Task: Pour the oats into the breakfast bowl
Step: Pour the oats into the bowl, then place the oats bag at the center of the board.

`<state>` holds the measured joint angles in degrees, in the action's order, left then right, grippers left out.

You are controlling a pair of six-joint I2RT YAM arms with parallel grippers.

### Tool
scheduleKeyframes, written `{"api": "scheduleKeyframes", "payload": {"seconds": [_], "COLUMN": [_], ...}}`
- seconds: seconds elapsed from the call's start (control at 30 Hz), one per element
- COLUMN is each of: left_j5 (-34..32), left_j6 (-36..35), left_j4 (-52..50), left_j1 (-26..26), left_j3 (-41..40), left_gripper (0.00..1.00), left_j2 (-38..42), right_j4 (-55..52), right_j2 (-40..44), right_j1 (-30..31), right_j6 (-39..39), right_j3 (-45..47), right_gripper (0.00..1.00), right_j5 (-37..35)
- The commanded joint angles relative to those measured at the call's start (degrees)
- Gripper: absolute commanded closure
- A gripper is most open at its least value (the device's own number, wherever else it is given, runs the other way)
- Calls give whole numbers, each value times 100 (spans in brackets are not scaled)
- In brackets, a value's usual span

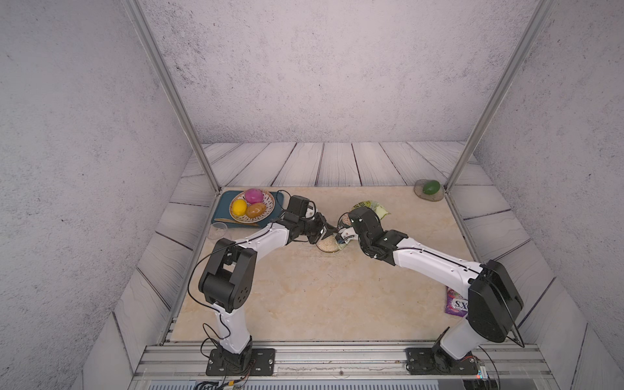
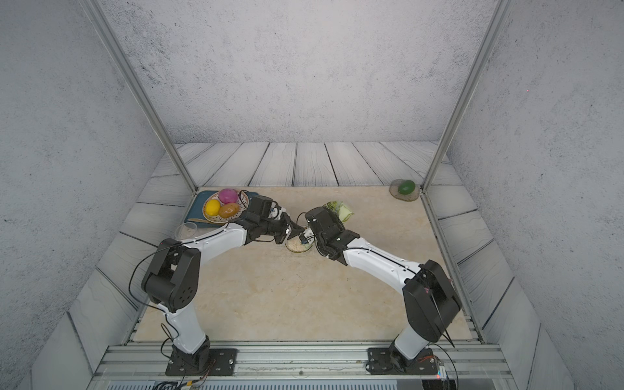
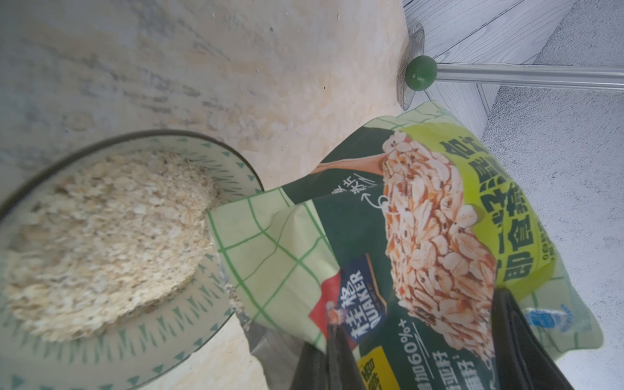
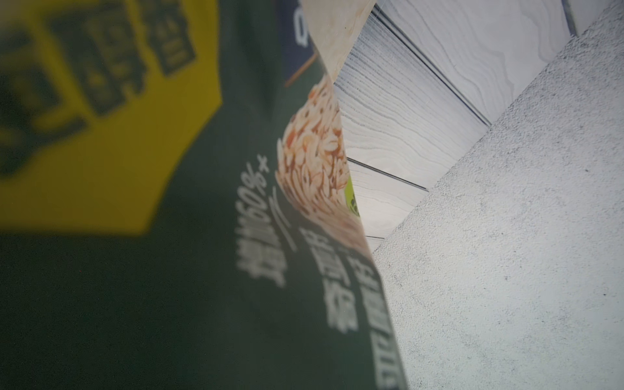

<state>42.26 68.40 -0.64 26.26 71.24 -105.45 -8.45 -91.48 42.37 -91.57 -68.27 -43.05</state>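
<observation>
Looking down from above, you have the bowl [image 1: 330,251] near the middle of the table [image 1: 304,297], a little toward 12 o'clock, with a heap of oats [image 3: 108,243] covering most of its floor. The oat bag [image 3: 422,236] hangs tilted just beside the bowl on its 1 o'clock side, its lower checked corner overlapping the rim and its upper end raised toward 1 o'clock past the right wrist. Your left gripper [image 3: 415,307] reaches in from 9 o'clock and is clamped on the bag near that low end. In the left wrist view both fingers sit shut together at the bag's edge by the brand logo, with the film caught between them. The oats in the bowl lie apart from those fingers, on the far side of the checked corner, touching neither. Your right gripper [image 1: 342,236] comes in from 3 o'clock and ends over the bowl's 3 o'clock rim. Its fingers are mostly hidden, and the right wrist view is filled by blurred bag print pressed close, but they are clamped on the bag. Off at 10 o'clock a dish [image 1: 269,206] of pink, yellow and brown fruit sits on a teal tray [image 1: 221,209], with a glass cup [image 1: 217,231] just beside the tray's near corner. A green fruit [image 1: 431,187] rests on a grey saucer [image 1: 420,195] at 2 o'clock, and a purple bag [image 1: 456,304] lies at 4 o'clock, partly under the right arm.
</observation>
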Motion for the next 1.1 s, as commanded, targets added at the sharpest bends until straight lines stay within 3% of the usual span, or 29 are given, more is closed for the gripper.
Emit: {"api": "scheduleKeyframes", "payload": {"seconds": [0.0,0.37,0.77,0.9,1.07], "left_j5": [198,82,-100,-472,-409], "left_j6": [-56,-461,-731,-642,-389], "left_j4": [-45,-1177,-2550,-3336,-3374], "left_j1": [-11,-121,-121,-121,-72], "left_j3": [172,790,1466,1662,1768], "left_gripper": [100,100,100,100,100], "left_j2": [-24,108,48,78,58], "right_j4": [236,-1162,-1374,-1401,-1436], "right_j2": [453,637,1031,1134,1243], "right_j1": [-151,-543,-831,-990,-1081], "right_j6": [647,2978,4520,5132,5797], "right_j3": [-115,-240,403,548,711], "right_gripper": [100,100,100,100,100], "right_j5": [-585,-248,354,638,943]}}
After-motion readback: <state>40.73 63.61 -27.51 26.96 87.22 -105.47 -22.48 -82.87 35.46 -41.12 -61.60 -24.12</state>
